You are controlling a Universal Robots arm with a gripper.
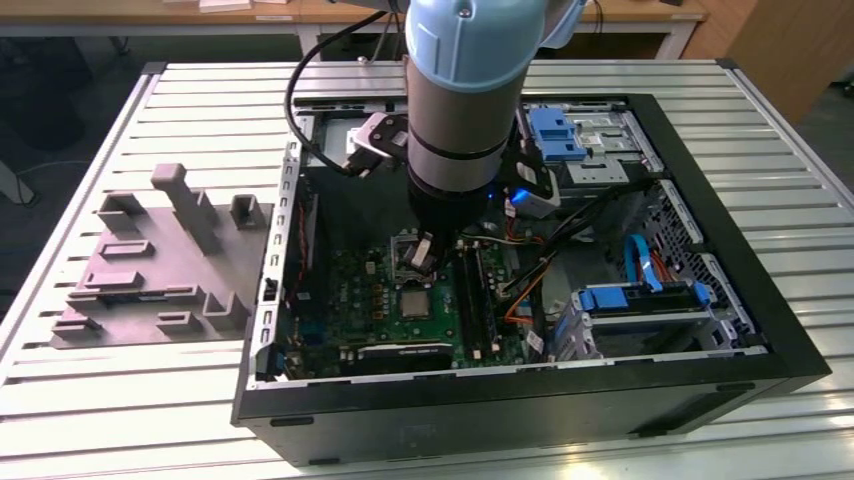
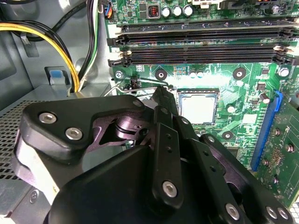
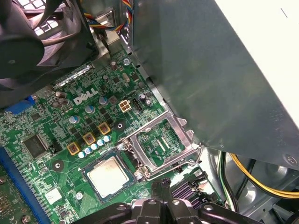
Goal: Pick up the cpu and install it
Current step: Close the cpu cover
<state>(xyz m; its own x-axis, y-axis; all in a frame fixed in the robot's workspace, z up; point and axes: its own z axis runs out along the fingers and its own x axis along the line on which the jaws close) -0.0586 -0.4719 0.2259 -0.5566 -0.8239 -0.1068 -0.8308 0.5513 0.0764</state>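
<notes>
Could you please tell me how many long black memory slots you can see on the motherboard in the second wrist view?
4, lying parallel above the cpu: an upper pair, then a lower pair. More may lie outside the frame.

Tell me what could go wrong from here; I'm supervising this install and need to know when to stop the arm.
1. The cpu lies in its socket, but the metal load frame beside it is flipped open, so the chip looks unclamped; a nudge could shift it.
2. The gripper, shut and empty, hangs close above the frame and the motherboard; a low sideways move might scrape them.
</notes>
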